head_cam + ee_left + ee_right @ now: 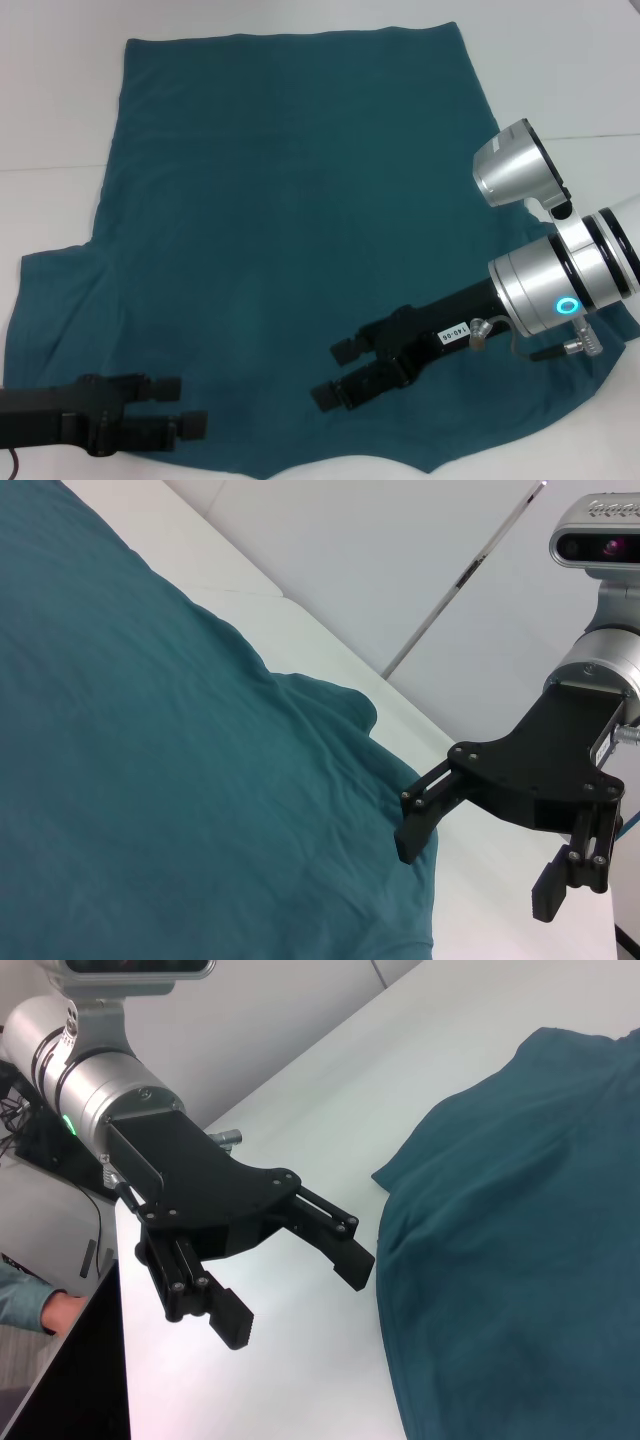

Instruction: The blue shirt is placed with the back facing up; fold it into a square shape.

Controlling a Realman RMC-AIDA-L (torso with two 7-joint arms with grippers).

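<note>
Near collar end of the blue shirt (pixel 290 250) is being hovered over by open left gripper (pixel 188 405) and open right gripper (pixel 338 373), long axis running away.

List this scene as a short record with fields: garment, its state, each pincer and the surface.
garment: blue shirt, plain side up
state: spread flat, unfolded, one sleeve out on the robot's left
left pincer: open, low over the shirt's near left corner
right pincer: open, above the shirt's near edge, right of centre
contact: neither grips cloth
surface: white table
</note>
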